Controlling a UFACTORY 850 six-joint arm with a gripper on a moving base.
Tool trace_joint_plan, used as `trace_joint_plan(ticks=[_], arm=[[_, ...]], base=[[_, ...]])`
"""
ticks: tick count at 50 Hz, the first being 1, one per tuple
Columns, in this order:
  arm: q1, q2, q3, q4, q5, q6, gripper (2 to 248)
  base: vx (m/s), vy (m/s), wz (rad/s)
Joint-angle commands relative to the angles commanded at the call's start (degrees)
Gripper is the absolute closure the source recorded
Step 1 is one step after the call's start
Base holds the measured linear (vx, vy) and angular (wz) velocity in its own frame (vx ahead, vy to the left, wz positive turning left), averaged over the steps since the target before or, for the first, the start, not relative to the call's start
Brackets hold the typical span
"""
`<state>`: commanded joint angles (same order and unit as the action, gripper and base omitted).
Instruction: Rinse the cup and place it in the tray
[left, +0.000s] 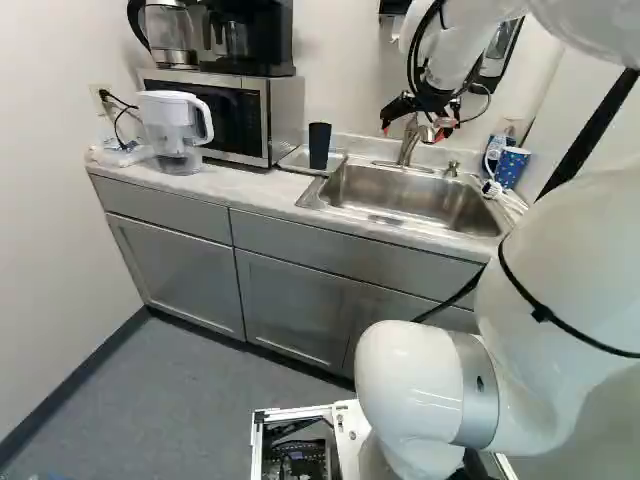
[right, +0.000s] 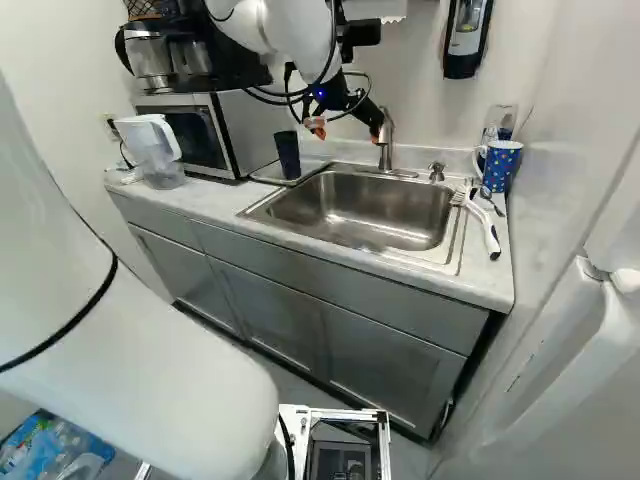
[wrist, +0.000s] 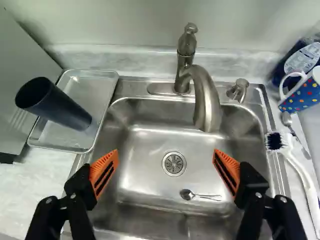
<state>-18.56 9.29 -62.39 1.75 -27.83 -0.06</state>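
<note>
1. We log the pincer (left: 413, 132) above the sink (right: 352, 214), near the faucet (wrist: 206, 100). Fingers spread wide, orange pads (wrist: 104, 172) well apart, nothing held.
2. Dark cup (wrist: 57, 105): upright in the metal tray (wrist: 89, 91), nearer the tray's sink-side edge and its front edge than its back one. We note it apart from the pincer.
3. The tray lies on the counter (left: 235, 196), between the microwave (left: 262, 112) and the sink's left edge as both base views show it.
4. In the wrist view, we see the drain (wrist: 174, 163) in the basin floor between the pincer's open fingers. A small spoon (wrist: 200, 195) lies flat near it, on the side toward the counter's front edge.
5. Faucet at the sink's back edge, spout reaching over the basin. Short metal fitting (wrist: 239, 90) just beside it, along the same edge.
6. Right end of the counter, in the right base view: white-handled brush (right: 484, 226) by the sink's right edge, bristle end toward the wall. Second spoon (wrist: 295, 131) close by. Polka-dot mug (right: 502, 165) upright near the back corner, bottle (wrist: 300, 57) just behind it.
7. Far left of the counter, in the left base view: water pitcher (left: 175, 128) in front of the microwave. We count a kettle (left: 170, 32) and a coffee maker (left: 250, 38) on top of the microwave.
</note>
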Motion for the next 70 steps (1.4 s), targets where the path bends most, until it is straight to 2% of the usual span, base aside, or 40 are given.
trace_joint_plan(ticks=[21,70], arm=[[-4.13,2.75,2.47,0.00,0.00,0.00,3],[-4.13,2.75,2.47,0.00,0.00,0.00,3]], base=[[0.000,0.000,0.000],[0.000,0.000,0.000]])
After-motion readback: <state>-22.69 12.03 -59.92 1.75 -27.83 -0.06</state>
